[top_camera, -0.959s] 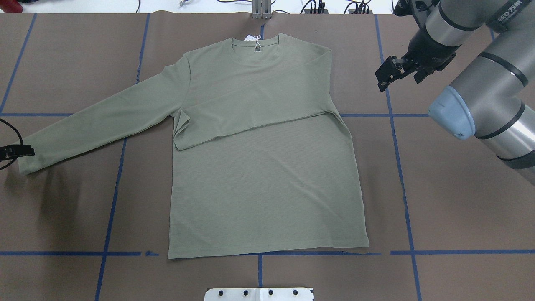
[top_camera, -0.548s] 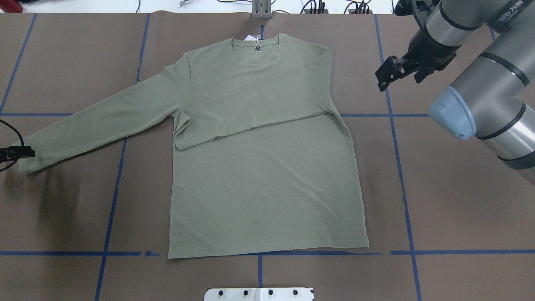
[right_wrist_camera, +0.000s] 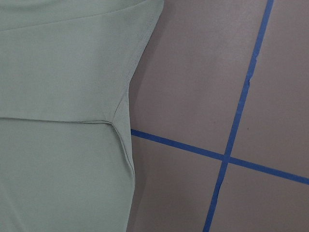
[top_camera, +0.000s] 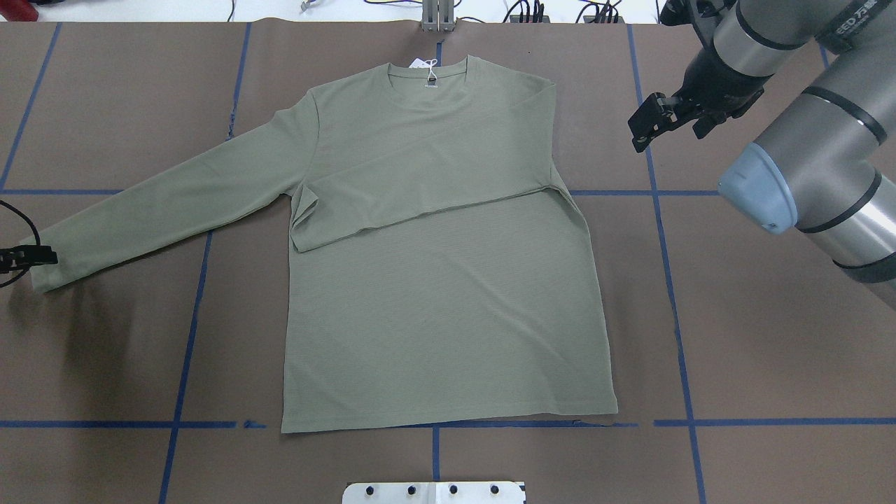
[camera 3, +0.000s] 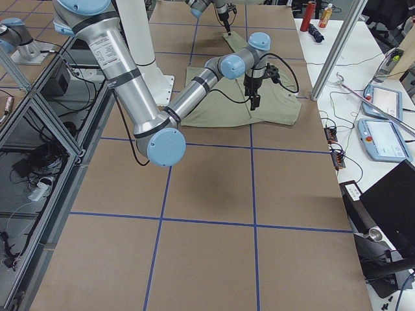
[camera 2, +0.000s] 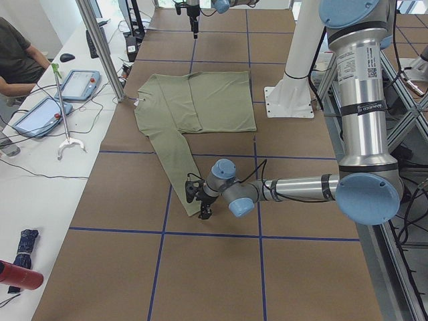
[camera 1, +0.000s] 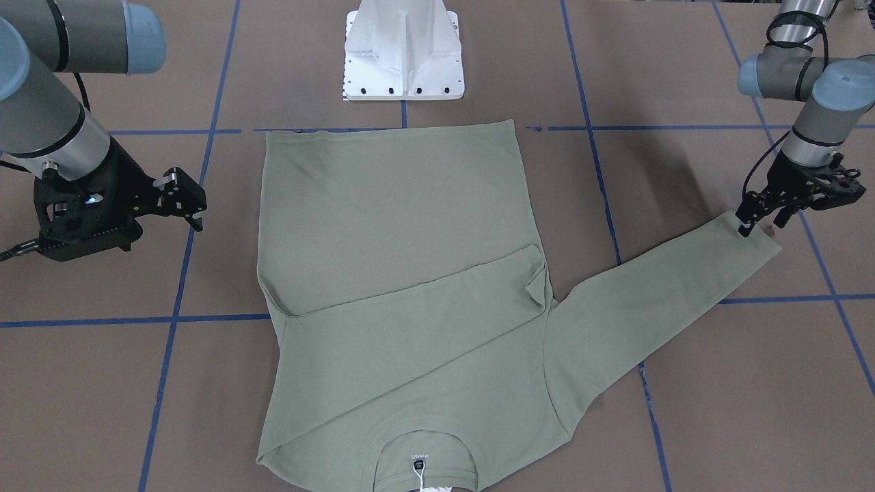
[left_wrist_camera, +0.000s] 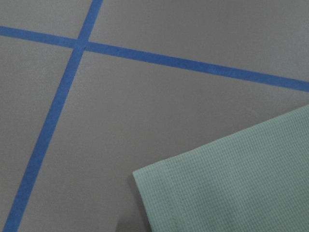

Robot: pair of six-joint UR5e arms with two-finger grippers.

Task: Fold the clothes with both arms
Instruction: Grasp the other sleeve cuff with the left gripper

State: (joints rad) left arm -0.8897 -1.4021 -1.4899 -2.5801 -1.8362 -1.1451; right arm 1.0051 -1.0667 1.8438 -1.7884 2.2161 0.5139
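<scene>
Shirt (top_camera: 448, 315): flat mid-counter (top_camera: 770, 350), one sleeve already folded across the chest, the other stretched out so that the left tool (camera 1: 755, 224), grip state indiscernible, meets its cuff for the matching fold; right tool (top_camera: 640, 133) agape, empty, parked clear beside the shoulder.

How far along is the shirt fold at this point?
Done: one sleeve already lies folded across the chest of the shirt. In hand: the left claw is at the cuff of the outstretched sleeve, though a grip can't be confirmed; the right claw hovers open beside the shirt. Left: fold that second sleeve in, then fold the body, which lies flat at full length.
</scene>
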